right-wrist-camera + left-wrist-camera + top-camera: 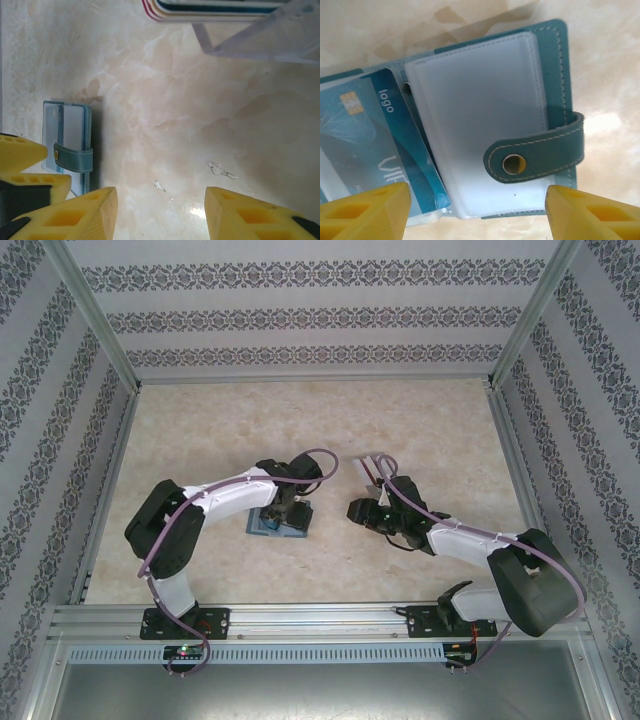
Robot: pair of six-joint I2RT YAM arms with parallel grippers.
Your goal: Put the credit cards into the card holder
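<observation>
The card holder (555, 55) lies open on the table, teal with clear plastic sleeves and a snap tab (535, 155) folded over them. A blue credit card (365, 135) with a chip and "logo" print sits inside a sleeve on its left side. My left gripper (477, 215) hovers open just over the holder's near edge, one yellow finger on each side, holding nothing. My right gripper (160, 215) is open over bare table, right of the card holder (67, 142). More credit cards (210, 11) stand stacked on edge at the top of the right wrist view.
The stacked cards rest in a clear acrylic stand (260, 37), seen from above as a small stand (377, 468) behind the right gripper (358, 510). The left gripper (288, 512) covers the card holder (262, 525). Patterned walls and metal rails enclose the marble-look table (440, 430).
</observation>
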